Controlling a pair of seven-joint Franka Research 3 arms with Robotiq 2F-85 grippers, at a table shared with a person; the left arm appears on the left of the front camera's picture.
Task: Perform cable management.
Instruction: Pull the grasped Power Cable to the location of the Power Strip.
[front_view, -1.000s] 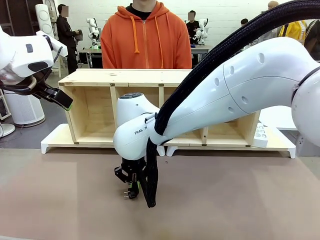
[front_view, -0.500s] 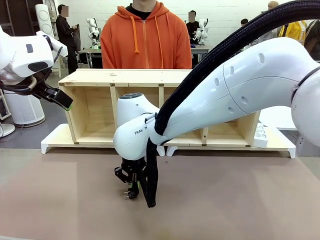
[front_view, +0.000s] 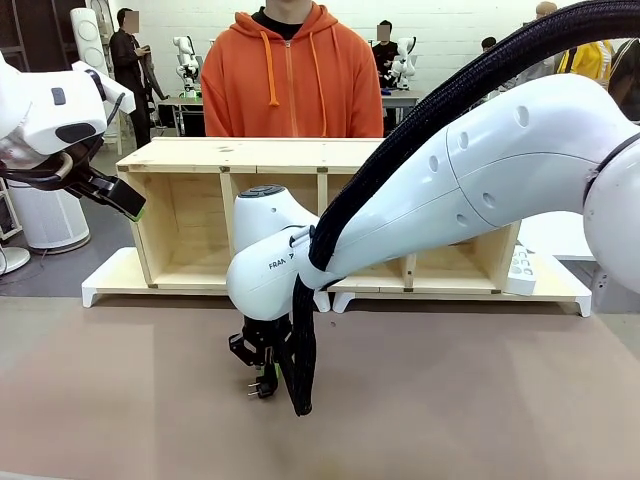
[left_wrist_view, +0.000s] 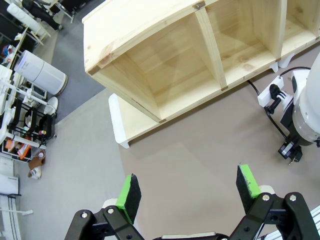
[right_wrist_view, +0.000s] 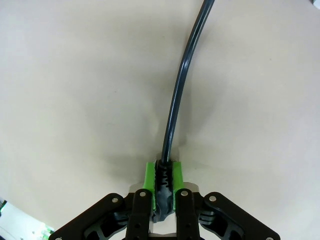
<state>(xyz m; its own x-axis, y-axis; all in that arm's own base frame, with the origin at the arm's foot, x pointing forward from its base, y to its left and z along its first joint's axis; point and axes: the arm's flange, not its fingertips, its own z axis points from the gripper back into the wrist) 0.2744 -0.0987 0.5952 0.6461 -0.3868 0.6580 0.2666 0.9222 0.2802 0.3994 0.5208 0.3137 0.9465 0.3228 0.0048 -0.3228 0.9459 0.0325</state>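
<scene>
Two grippers: right gripper (right_wrist_view: 163, 172) clamped on the cable (right_wrist_view: 174, 120), apparently at its plug (front_view: 260, 384); left gripper (left_wrist_view: 189, 186) splayed.

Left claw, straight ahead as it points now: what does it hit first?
Probably the bare table top just in front of the wooden shelf, with nothing between it and the open left claw. Depth is unclear; it might clip the shelf's front edge.

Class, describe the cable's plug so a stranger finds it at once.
In front of the wooden shelf, the right gripper hangs over the brown table. Clamped in it is the plug: black, with metal pins, unlike the thick braided hose beside it.
</scene>
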